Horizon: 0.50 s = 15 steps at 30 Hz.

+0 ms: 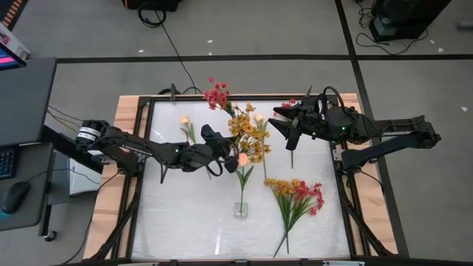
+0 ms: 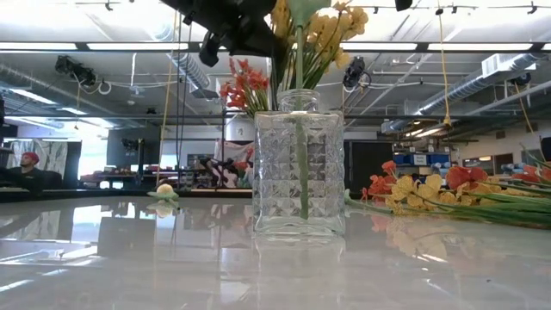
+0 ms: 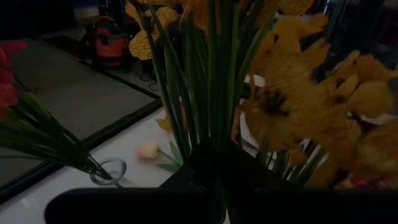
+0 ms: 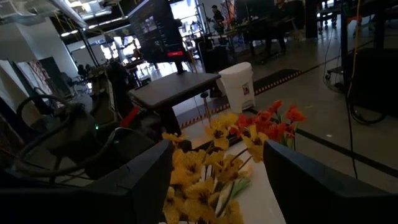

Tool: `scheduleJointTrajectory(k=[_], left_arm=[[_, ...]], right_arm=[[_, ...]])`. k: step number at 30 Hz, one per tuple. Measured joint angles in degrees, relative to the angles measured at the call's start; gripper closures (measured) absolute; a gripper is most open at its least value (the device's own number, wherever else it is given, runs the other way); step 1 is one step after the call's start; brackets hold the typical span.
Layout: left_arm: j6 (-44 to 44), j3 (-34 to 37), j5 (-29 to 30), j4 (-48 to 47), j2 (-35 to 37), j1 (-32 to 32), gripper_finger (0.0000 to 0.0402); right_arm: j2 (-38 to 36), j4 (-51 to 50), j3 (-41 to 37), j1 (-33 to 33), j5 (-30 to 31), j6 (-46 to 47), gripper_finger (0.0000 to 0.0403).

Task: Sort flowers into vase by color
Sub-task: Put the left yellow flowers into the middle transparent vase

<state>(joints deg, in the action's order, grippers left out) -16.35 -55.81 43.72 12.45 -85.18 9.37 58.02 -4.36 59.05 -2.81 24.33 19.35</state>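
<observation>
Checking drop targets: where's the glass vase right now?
High view: the glass vase stands near the table's front edge, about mid-width, just left of the red-and-yellow sprigs lying flat. One peach-bud stem is in it.

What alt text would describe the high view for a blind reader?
The left claw, shut on a yellow flower sprig, holds it near a glass vase containing one peach bud. The right claw waits open.

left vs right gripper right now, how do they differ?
The left gripper is shut on the yellow sprig, by the glass vase; the right gripper is open and holds nothing. The left sits mid-table, the right slightly right of centre, further back. Both hang above the table.
</observation>
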Motion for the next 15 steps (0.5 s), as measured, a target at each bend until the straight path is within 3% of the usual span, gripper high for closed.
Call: scheduleJointTrajectory(k=[15], left_arm=[[-3.51, 0.0, -0.02, -4.82, 0.02, 0.0, 0.0379]], right_arm=[[0.0, 0.01, 0.0, 0.0, -0.01, 0.0, 0.0142]])
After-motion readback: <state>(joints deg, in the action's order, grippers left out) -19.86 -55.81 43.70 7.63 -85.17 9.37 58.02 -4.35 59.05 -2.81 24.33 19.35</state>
